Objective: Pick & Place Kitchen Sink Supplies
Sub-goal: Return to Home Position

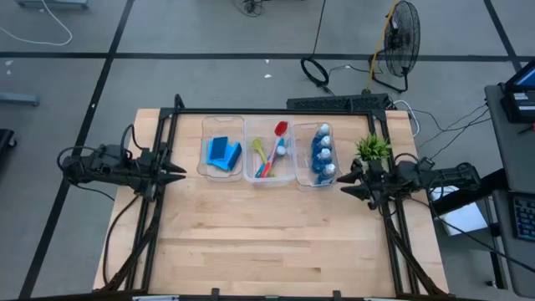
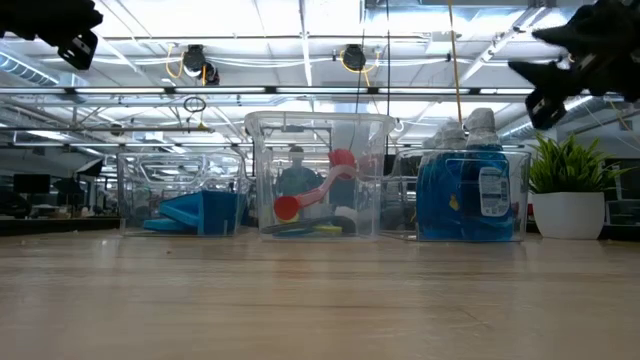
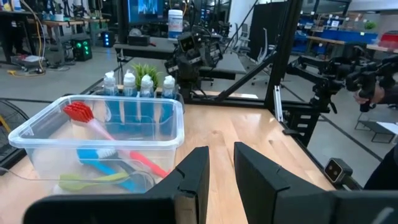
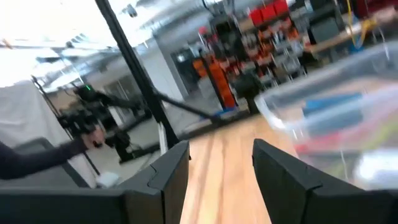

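1. Bench [image 1: 276,242]: light wood top, filling the lower centre of the high view; a row of three clear bins stands along its upper edge.
2. Left bin [image 1: 222,122], upper centre-left of the high view: holds the flat blue sponges [image 1: 222,152], stacked loosely and overlapping; their number cannot be told.
3. Middle bin [image 1: 257,125], just right of the left bin: holds the dish brushes, lying crossed.
   - Red brush [image 3: 78,112]: bristle head raised against the bin wall, handle sloping down to the bin floor.
   - Light-blue brush [image 3: 102,154]: lies low in the bin, under the red brush's handle.
   - Yellow-green brush [image 3: 93,180]: lies flat on the bin floor.
4. Right bin [image 1: 302,142], just right of the middle bin: holds four blue-and-white bottles [image 1: 323,155], upright in a single line, caps up.
5. Potted plant [image 1: 373,148]: white pot, green leaves, on the bench just right of the right bin.
6. Left claw [image 1: 177,173]: at the left edge of the bench in the high view, raised off the surface and pointing toward the bins; fingers [image 3: 194,177] slightly parted, nothing between them.
7. Right claw [image 1: 345,186]: at the right edge of the bench, below the potted plant in the high view and raised off the surface; fingers [image 4: 169,177] partly open, released and empty.
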Action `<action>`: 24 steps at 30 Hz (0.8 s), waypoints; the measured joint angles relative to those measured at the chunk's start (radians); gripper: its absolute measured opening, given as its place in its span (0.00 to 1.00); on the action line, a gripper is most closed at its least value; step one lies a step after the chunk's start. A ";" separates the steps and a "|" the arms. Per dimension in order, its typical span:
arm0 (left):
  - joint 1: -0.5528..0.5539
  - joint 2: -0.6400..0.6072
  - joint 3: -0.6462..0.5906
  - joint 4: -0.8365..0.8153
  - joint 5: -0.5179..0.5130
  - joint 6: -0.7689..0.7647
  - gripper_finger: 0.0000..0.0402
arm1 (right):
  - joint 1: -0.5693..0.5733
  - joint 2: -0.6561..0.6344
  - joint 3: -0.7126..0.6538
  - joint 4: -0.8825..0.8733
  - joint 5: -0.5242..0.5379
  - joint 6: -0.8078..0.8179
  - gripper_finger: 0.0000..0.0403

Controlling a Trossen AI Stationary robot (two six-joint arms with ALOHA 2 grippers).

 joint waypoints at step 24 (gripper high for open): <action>0.000 0.000 0.000 0.003 -0.078 -0.155 0.19 | 0.000 0.000 -0.003 -0.102 0.054 -0.082 0.41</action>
